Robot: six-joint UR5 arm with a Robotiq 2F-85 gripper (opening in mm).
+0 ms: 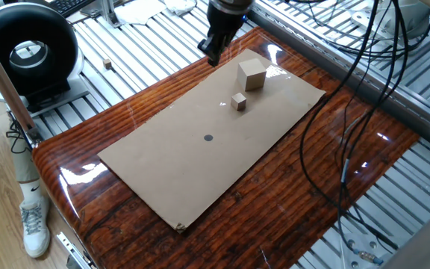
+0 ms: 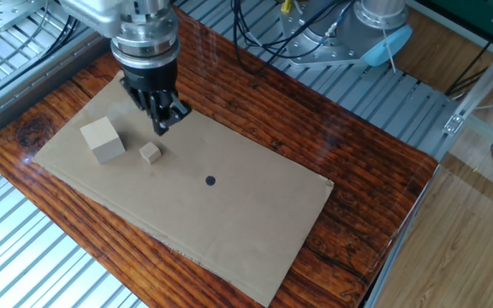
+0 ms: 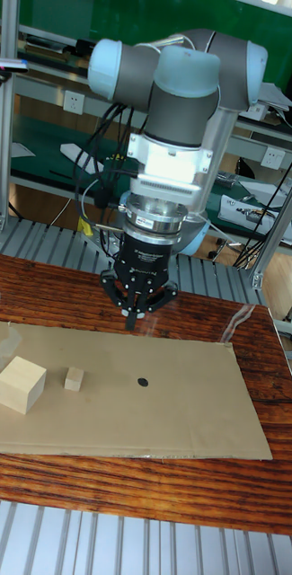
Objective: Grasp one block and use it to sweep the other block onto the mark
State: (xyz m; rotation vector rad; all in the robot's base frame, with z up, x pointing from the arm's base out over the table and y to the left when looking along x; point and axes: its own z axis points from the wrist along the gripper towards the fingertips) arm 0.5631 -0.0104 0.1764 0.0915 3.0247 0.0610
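The large tan block (image 1: 251, 74) (image 2: 101, 139) (image 3: 20, 384) rests on the brown cardboard (image 1: 170, 175) (image 2: 238, 227) (image 3: 181, 422) near its far end. The small tan block (image 1: 238, 101) (image 2: 150, 152) (image 3: 74, 378) lies close beside it, toward the mark. That mark is a dark dot (image 1: 208, 137) (image 2: 210, 180) (image 3: 143, 382) near the middle of the cardboard. My gripper (image 1: 213, 56) (image 2: 163, 127) (image 3: 132, 319) hangs above the cardboard's edge, just past the small block. Its fingers are pressed together and hold nothing. It touches neither block.
The cardboard lies on a glossy wooden tabletop (image 1: 334, 172). A round black device (image 1: 25, 48) stands at the left, with a tiny cube (image 1: 107, 64) on the metal slats near it. Black cables (image 1: 349, 82) hang over the right side. The arm's base (image 2: 375, 26) stands behind the table.
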